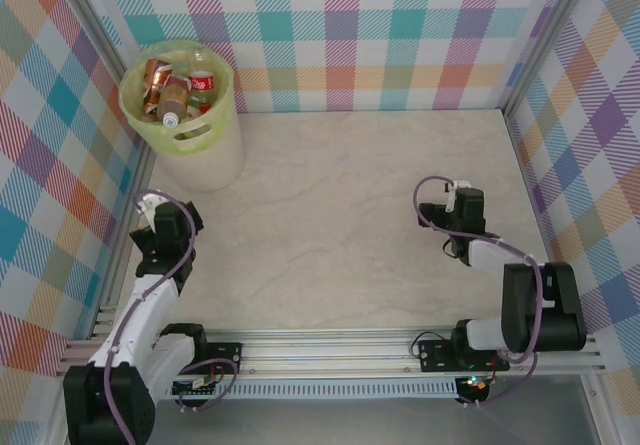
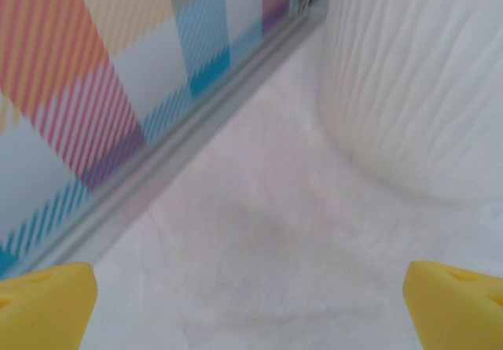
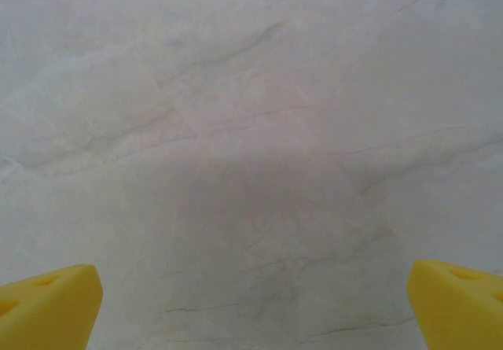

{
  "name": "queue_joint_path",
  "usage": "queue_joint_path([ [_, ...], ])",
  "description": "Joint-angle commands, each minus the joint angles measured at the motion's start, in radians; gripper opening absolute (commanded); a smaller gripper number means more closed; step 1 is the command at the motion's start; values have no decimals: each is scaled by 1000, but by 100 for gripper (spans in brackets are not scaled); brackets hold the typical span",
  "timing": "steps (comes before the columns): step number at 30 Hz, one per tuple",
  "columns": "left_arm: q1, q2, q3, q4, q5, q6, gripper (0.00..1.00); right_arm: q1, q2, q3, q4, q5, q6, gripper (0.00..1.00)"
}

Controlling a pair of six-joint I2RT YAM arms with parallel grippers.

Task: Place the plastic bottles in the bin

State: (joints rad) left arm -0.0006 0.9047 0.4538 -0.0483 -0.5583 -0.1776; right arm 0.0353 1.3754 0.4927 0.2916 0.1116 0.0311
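Note:
The yellow-green bin point(image 1: 205, 150) stands at the far left of the table, and several plastic bottles point(image 1: 172, 87) with red and brown labels lie inside it. My left gripper point(image 1: 158, 208) is raised just in front of the bin, open, with nothing between its yellow fingertips point(image 2: 47, 303). From the left wrist, the bin's pale ribbed wall point(image 2: 424, 82) rises close at the upper right. My right gripper point(image 1: 462, 205) hangs over the right side of the table, open and empty, its yellow fingertips point(image 3: 47, 307) spread wide over bare marble.
Checked walls point(image 1: 340, 35) enclose the table on three sides. A metal rail point(image 2: 196, 130) runs along the foot of the left wall, close to my left gripper. The marble tabletop point(image 1: 350, 225) stretches between the two arms.

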Motion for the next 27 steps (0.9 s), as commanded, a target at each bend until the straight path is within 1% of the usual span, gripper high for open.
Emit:
queue_joint_path([
  [1, 16, 84, -48, 296, 49, -11, 100, -21, 46, -6, 278, -173, -58, 100],
  [2, 18, 150, -55, 345, 81, 16, 100, -35, 76, -20, 363, -204, -39, 100],
  [3, 19, 205, -58, 390, 117, 38, 100, -46, 108, -18, 380, -221, -33, 100],
  [4, 20, 265, -55, 441, 165, 60, 100, -52, 147, -38, 458, -225, -27, 100],
  [5, 19, 322, -58, 498, 217, 80, 100, -53, 139, -61, 481, -234, -31, 100],
  [7, 20, 414, -71, 639, 309, 113, 100, -54, 164, -117, 617, -235, -33, 100],
  [8, 20, 440, -56, 650, 361, 122, 100, -54, 163, -126, 629, -204, -18, 100],
  [9, 20, 467, -40, 662, 410, 126, 100, -53, 153, -110, 579, -151, 0, 100],
  [10, 21, 488, -24, 659, 451, 131, 100, -52, 157, -98, 565, -124, 11, 100],
  [12, 16, 527, -14, 698, 510, 127, 100, -46, 156, -98, 566, -117, 6, 100],
  [13, 17, 558, -33, 761, 529, 124, 100, -45, 157, -98, 566, -116, 4, 100],
  [14, 11, 596, -63, 864, 561, 148, 100, -46, 157, -97, 564, -117, 5, 100],
  [15, -20, 630, -80, 911, 528, 175, 100, -46, 157, -97, 564, -117, 5, 100],
  [16, -41, 681, -97, 1019, 489, 190, 100, -46, 157, -97, 563, -117, 3, 100],
  [18, -58, 646, -71, 904, 398, 168, 100, -43, 156, -97, 562, -121, 0, 100],
  [19, -62, 667, -72, 943, 368, 163, 100, -42, 158, -95, 560, -125, -4, 100],
  [20, -69, 658, -64, 906, 350, 162, 100, -41, 160, -91, 554, -144, -11, 100],
  [21, -72, 660, -63, 913, 342, 162, 100, -42, 160, -84, 544, -166, -21, 100],
  [27, -74, 659, -63, 909, 340, 161, 100, -42, 161, -82, 538, -169, -22, 100],
])
